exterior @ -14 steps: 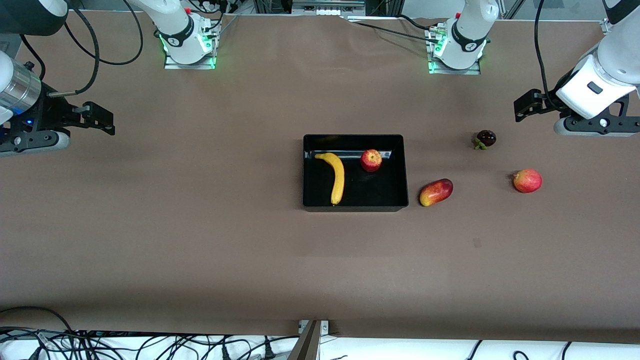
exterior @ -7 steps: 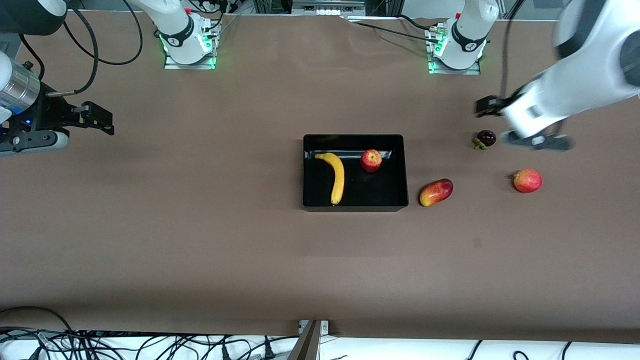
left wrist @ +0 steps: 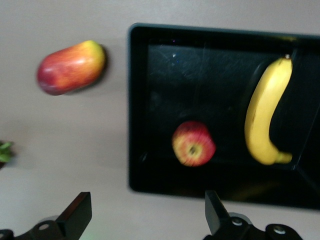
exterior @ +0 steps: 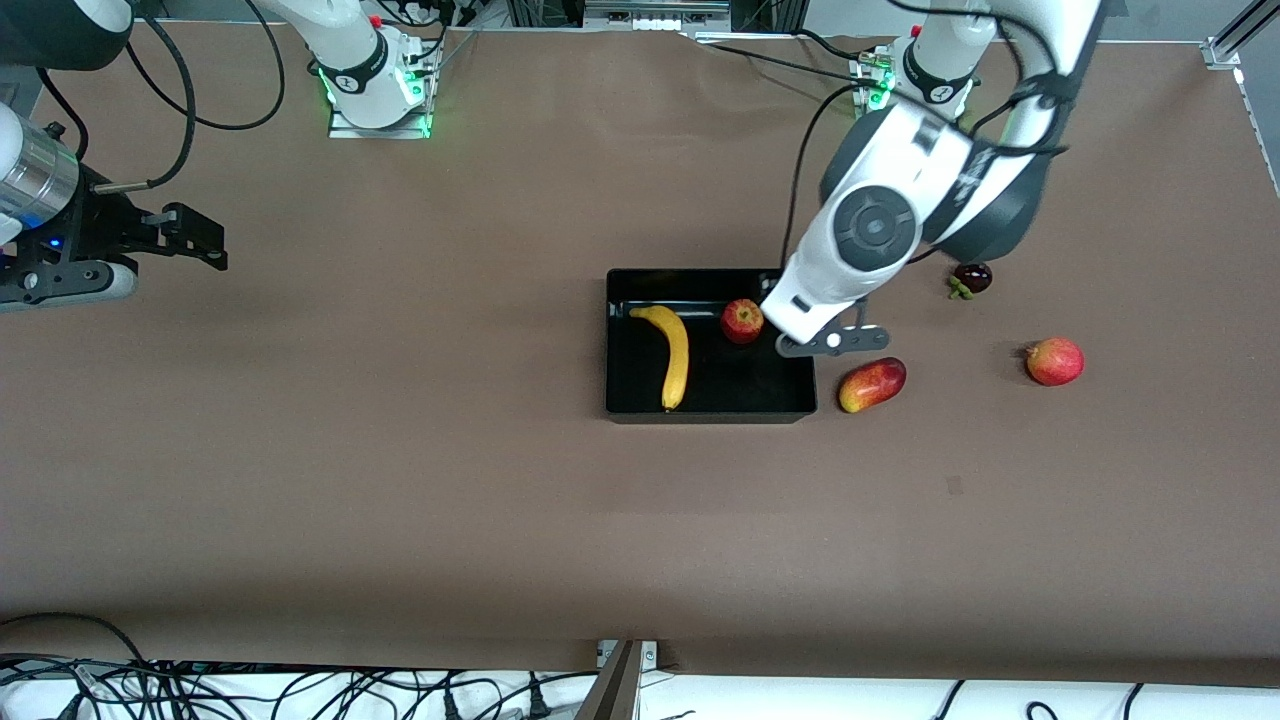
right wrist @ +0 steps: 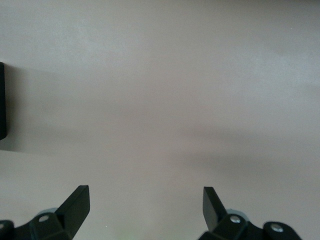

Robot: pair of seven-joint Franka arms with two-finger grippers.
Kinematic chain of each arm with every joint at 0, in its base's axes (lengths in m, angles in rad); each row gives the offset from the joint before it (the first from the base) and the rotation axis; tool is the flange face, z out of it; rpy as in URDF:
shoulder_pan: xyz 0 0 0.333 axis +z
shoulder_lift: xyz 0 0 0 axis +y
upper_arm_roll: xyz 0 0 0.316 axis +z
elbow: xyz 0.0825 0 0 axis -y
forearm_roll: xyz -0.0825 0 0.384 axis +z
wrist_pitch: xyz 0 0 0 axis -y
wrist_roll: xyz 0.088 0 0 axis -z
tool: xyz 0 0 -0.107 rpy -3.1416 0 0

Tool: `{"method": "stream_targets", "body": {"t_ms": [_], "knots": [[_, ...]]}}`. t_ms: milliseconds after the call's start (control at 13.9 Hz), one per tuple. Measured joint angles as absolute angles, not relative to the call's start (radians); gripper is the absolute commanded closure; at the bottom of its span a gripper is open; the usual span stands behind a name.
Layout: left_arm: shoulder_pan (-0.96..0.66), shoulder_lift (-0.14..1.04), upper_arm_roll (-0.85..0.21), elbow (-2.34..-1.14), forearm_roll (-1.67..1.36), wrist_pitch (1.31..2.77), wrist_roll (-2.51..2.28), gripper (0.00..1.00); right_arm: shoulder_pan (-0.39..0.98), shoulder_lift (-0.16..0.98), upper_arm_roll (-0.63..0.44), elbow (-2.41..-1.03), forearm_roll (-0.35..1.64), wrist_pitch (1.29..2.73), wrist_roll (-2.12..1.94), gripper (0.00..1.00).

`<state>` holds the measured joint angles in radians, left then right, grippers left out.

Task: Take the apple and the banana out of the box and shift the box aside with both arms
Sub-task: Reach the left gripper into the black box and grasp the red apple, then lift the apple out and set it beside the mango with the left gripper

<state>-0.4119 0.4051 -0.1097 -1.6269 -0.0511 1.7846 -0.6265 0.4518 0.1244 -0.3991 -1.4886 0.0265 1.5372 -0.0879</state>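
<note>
The black box (exterior: 760,385) sits mid-table. In it lie the yellow banana (exterior: 676,355) and the small red apple (exterior: 742,320). My left gripper (left wrist: 145,215) is open and empty in the air over the box's corner toward the left arm's end, above the apple; the arm's white wrist (exterior: 815,300) hides its fingers in the front view. The left wrist view shows the box (left wrist: 200,75), the apple (left wrist: 193,143) and the banana (left wrist: 265,117). My right gripper (exterior: 190,238) waits open and empty at the right arm's end of the table, also seen in its wrist view (right wrist: 145,207).
A red-yellow mango (exterior: 872,384) lies just beside the box toward the left arm's end, also in the left wrist view (left wrist: 71,67). A round red fruit (exterior: 1054,361) and a dark purple mangosteen (exterior: 971,277) lie farther that way. The box's edge (right wrist: 2,100) shows in the right wrist view.
My left arm has swung in from the table's end, past the mangosteen, to over the box's corner by the apple. The right arm and the fruits have not moved.
</note>
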Motion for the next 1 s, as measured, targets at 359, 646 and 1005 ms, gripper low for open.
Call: {"method": "stream_targets", "body": {"t_ms": [359, 646, 1005], "knots": [[-0.473, 0.498, -0.110, -1.823, -0.051, 2.163, -0.685, 0.00, 0.452, 0.124, -0.399, -1.489, 0.027, 1.537, -0.088, 0.00], [-0.497, 0.525, -0.110, -1.921, -0.051, 2.299, -0.688, 0.03, 0.452, 0.125, -0.399, -1.489, 0.027, 1.537, -0.088, 0.00], [-0.504, 0.533, -0.109, -1.922, -0.051, 2.304, -0.688, 0.82, 0.452, 0.125, -0.399, -1.489, 0.027, 1.537, -0.088, 0.00]]}}
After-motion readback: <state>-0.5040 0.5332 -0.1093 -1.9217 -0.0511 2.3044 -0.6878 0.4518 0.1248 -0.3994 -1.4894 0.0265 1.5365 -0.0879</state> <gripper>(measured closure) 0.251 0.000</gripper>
